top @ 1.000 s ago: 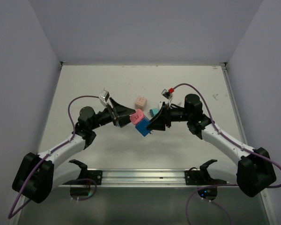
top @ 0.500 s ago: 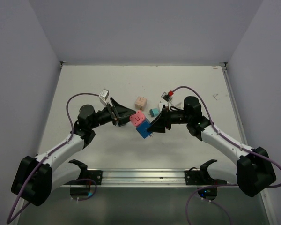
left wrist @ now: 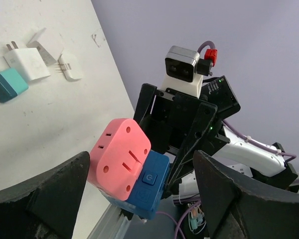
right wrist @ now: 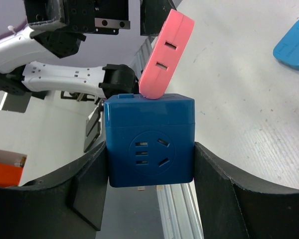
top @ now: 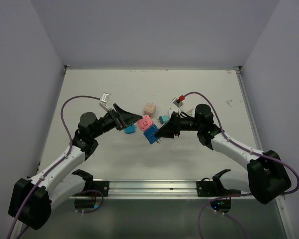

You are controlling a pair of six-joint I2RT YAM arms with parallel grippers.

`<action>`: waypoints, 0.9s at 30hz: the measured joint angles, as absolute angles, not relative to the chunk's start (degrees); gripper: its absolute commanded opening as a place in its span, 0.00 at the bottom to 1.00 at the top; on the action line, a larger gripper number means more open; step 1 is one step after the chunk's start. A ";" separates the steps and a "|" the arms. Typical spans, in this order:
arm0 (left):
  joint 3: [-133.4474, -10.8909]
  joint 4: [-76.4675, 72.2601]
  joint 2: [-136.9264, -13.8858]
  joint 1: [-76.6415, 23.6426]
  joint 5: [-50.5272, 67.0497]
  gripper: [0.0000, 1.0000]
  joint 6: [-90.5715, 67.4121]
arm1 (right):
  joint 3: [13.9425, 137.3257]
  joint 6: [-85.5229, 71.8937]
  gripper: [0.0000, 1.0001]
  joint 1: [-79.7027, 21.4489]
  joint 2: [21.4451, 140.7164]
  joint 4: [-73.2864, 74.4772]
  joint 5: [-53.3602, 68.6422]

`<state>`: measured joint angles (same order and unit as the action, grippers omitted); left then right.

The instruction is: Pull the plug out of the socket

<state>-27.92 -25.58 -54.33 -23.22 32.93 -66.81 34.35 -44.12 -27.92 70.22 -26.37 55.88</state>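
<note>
From the top, the left fingers (top: 131, 119) and right fingers (top: 165, 130) meet over the middle of the pale matte counter (top: 114, 89). Between them sit a rounded pink plug (top: 145, 122) and, just below it and touching, a boxy blue socket (top: 150, 135). A peach cube (top: 150, 108), a teal plug (top: 163, 119) and a cyan piece (top: 129, 129) lie close around them.

In the left wrist view, the left fingers (left wrist: 45, 194) are spread wide, black and wedge-shaped. The smooth pink plug (left wrist: 120, 158), with slots in its flat face, is framed between them, pressed to the glossy blue socket (left wrist: 149, 186). A white adapter (left wrist: 27, 62) lies on the counter beyond.

In the right wrist view, the right fingers (right wrist: 224, 199) clamp the blue socket (right wrist: 149, 144) by its two sides, its hole pattern facing the lens. The pink plug (right wrist: 167, 52) stands tilted on the socket's top edge. Whether its prongs are seated cannot be told.
</note>
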 measured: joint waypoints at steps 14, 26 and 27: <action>-25.61 -17.43 -48.49 -24.16 21.80 0.94 -67.88 | 34.41 -50.89 0.00 -28.25 73.73 -36.60 53.19; -23.35 -21.15 -48.58 -27.18 17.50 0.83 -70.00 | 34.81 -59.44 0.00 -30.81 81.34 -50.70 51.88; -22.81 -21.71 -48.38 -27.22 17.10 0.82 -70.19 | 34.81 -60.07 0.00 -30.96 81.82 -51.79 51.81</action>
